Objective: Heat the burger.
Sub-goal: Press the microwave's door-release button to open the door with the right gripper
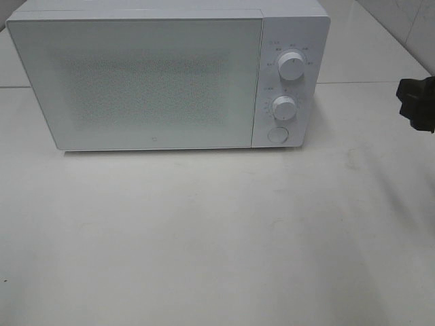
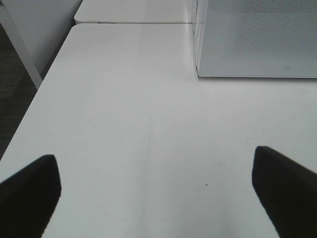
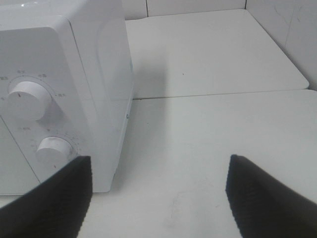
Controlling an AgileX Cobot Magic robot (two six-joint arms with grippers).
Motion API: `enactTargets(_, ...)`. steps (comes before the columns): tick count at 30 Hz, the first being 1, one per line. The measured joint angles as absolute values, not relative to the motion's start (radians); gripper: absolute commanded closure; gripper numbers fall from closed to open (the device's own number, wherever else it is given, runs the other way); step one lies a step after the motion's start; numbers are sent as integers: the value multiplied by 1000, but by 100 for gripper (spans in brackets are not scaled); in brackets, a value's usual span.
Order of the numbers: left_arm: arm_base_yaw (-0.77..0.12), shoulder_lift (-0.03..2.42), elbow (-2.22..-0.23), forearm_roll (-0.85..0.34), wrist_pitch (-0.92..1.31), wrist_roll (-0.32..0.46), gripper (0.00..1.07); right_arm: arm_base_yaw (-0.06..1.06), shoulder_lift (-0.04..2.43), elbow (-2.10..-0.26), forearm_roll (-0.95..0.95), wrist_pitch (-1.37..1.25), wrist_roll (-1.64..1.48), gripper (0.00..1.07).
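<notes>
The burger is out of view in every frame. A white microwave [image 1: 136, 81] stands at the back of the white table [image 1: 204, 238] with its door shut and its frosted window showing nothing inside. My left gripper [image 2: 154, 168] hovers open over bare tabletop, with the microwave's front corner [image 2: 257, 39] ahead of it. My right gripper [image 3: 159, 163] is also open and empty, just right of the microwave's control panel [image 3: 64, 89]. In the high view only a dark part of the right arm [image 1: 416, 102] shows, at the right edge.
The control panel carries an upper knob [image 1: 291, 66], a lower knob [image 1: 284, 106] and a round button [image 1: 276, 134]. A seam runs across the table behind the microwave [image 3: 223, 94]. The table's left edge drops to dark floor [image 2: 15, 99].
</notes>
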State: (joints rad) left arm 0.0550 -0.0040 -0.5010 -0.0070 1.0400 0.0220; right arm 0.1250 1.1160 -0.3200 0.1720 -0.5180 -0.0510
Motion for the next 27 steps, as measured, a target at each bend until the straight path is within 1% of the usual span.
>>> enactTargets(1, 55, -4, -501, -7, 1040, 22, 4, 128, 1161, -320, 173, -560, -51, 34)
enactTargets(5, 55, -4, -501, -7, 1040, 22, 4, 149, 1204, -320, 176, -604, -55, 34)
enactTargets(7, 55, -4, -501, -7, 1040, 22, 4, 221, 1272, -320, 188, -681, -92, 34)
enactTargets(8, 55, -4, -501, -7, 1040, 22, 4, 221, 1272, -320, 188, -681, -92, 34)
enactTargets(10, 55, -4, -501, -7, 1040, 22, 4, 336, 1351, -321, 280, -779, -176, 34)
enactTargets(13, 55, -4, -501, -7, 1040, 22, 4, 359, 1367, -321, 308, -799, -192, 34)
enactTargets(15, 55, -4, -501, -7, 1040, 22, 4, 459, 1453, -321, 458, -917, -252, 34)
enactTargets(16, 55, -4, -501, -7, 1040, 22, 4, 459, 1453, -321, 458, -917, -252, 34)
enactTargets(18, 55, -4, -501, -7, 1040, 22, 4, 527, 1510, -322, 537, -991, -279, 34)
enactTargets(19, 55, -4, -501, -7, 1040, 22, 4, 527, 1510, -322, 537, -991, -279, 34)
enactTargets(21, 55, -4, -501, -7, 1040, 22, 4, 588, 1570, -323, 598, -1049, -292, 34)
enactTargets(23, 55, -4, -501, -7, 1040, 22, 4, 609, 1595, -323, 615, -1066, -294, 34)
enactTargets(24, 55, -4, -501, -7, 1040, 22, 4, 647, 1630, -323, 648, -1089, -295, 34)
enactTargets(27, 55, -4, -501, -7, 1040, 22, 4, 665, 1648, -323, 664, -1098, -295, 34)
